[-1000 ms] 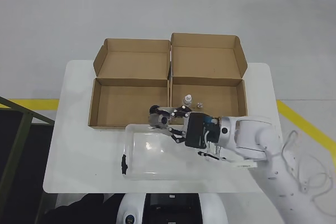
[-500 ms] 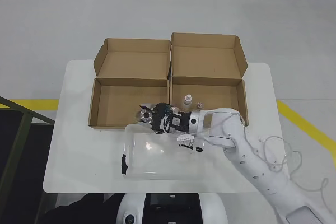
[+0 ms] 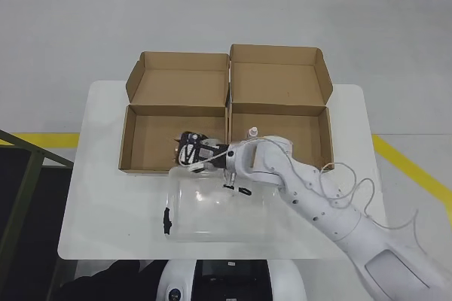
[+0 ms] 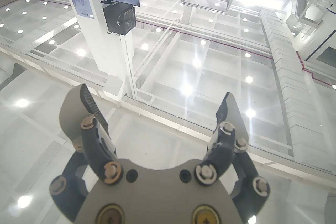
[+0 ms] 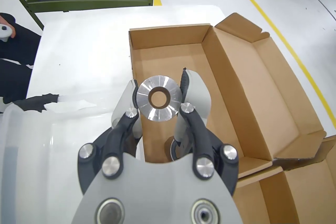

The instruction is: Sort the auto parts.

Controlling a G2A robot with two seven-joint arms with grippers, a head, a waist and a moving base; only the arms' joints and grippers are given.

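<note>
Now your right claw (image 5: 159, 82) pinches the metal ring (image 5: 147, 97) by its rim, bore along the claw, over the left cardboard box (image 5: 237, 93) near the middle of its front edge (floor directly below).

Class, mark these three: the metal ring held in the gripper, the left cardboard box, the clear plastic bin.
metal ring (image 5: 158, 111): right wrist view, lower part of its flat face.
left cardboard box (image 3: 151, 141): top view, bare floor.
clear plastic bin (image 3: 211, 216): top view, bare bottom.

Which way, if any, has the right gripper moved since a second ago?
Yes. Holding the metal ring, the right gripper moved away from the right box to over the left box.
</note>
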